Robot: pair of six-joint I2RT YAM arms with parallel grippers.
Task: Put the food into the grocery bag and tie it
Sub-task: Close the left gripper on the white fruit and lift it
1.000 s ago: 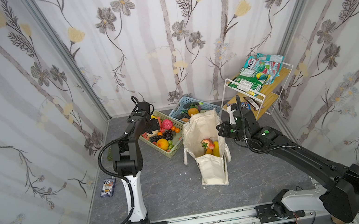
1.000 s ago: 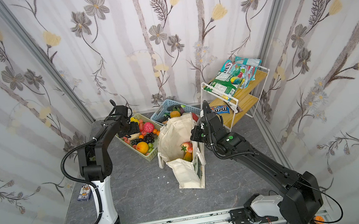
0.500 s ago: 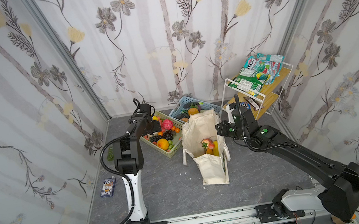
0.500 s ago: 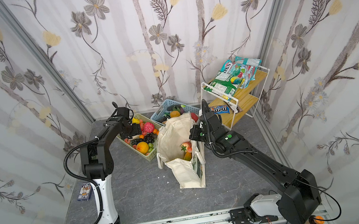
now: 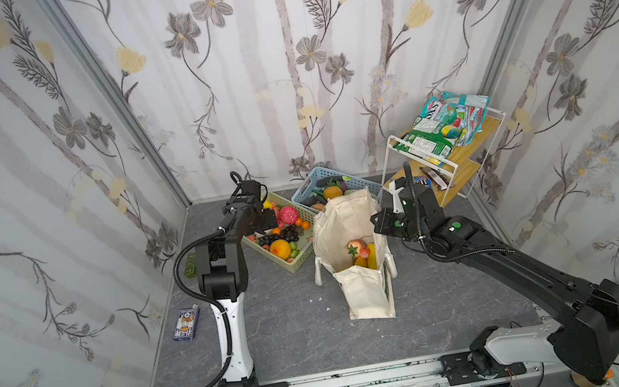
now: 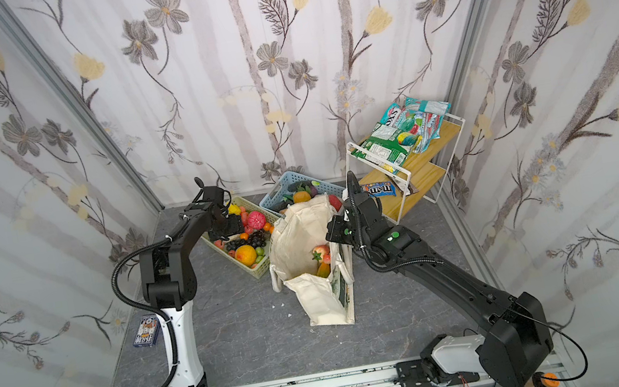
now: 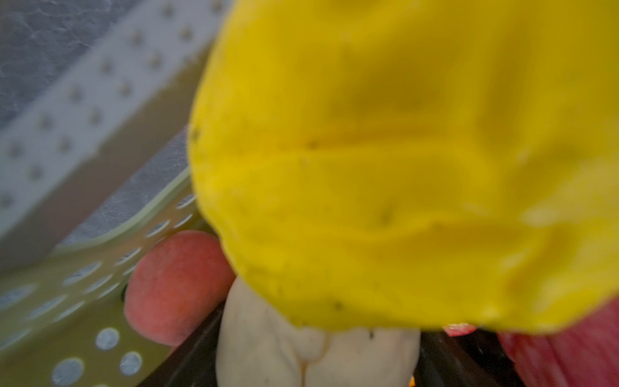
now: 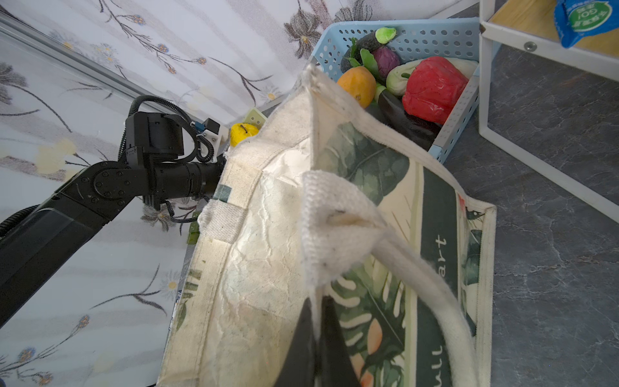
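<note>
As the left fingers (image 5: pixel 266 220), spread wide, are being pushed closer onto the yellow fruit (image 7: pixel 368 167) in the green basket (image 5: pixel 297 266), another pick is being readied; the grocery bag (image 5: pixel 363 291) is being kept open on the worktop (image 5: pixel 288 332) by the clamped right fingers (image 8: pixel 299 345).

Both top views look steeply down from high above the front rail (image 5: pixel 370 378), far enough to hold the whole table (image 5: pixel 288 332); they share nearly everything. The left wrist view sits so near a yellow toy fruit (image 7: pixel 385 167) in the green basket (image 7: pixel 67 284) that it blurs. The right wrist view looks closely across the grocery bag (image 8: pixel 268 284) rim toward the blue basket (image 8: pixel 435 37), upper right of frame, and the left arm (image 8: pixel 100 187), at left; both top views show these too.
</note>
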